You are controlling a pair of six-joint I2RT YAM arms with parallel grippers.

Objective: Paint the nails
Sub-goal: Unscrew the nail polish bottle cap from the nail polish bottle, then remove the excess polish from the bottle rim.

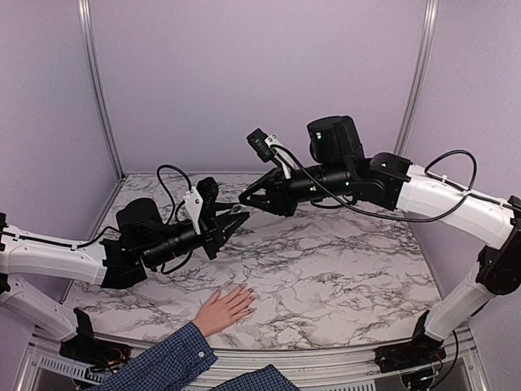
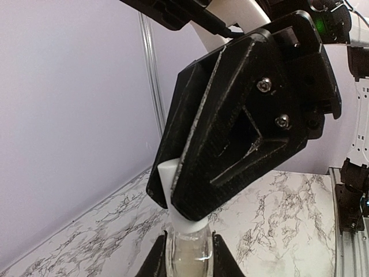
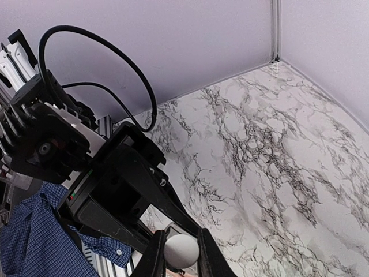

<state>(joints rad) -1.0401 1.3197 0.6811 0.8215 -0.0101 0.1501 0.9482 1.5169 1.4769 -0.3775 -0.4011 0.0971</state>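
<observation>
The nails (image 1: 247, 298) are tiny pale tips, too small to detail, on a hand (image 1: 221, 309) lying flat at the near edge of the marble table (image 1: 350, 269). The sleeve (image 1: 163, 362) is blue plaid. Above the table, the left gripper (image 2: 187, 245) clamps a clear bottle (image 2: 187, 262). The right gripper (image 3: 181, 242) pinches its white cap (image 2: 165, 173).

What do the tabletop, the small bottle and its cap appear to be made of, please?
The tabletop looks like white, grey-veined marble with a smooth, low-sheen surface; it may be printed laminate rather than stone. The bottle is clear and glossy with bright highlights, likely glass, perhaps hard plastic. The cap is opaque white, matte and evenly coloured, probably moulded plastic.
</observation>
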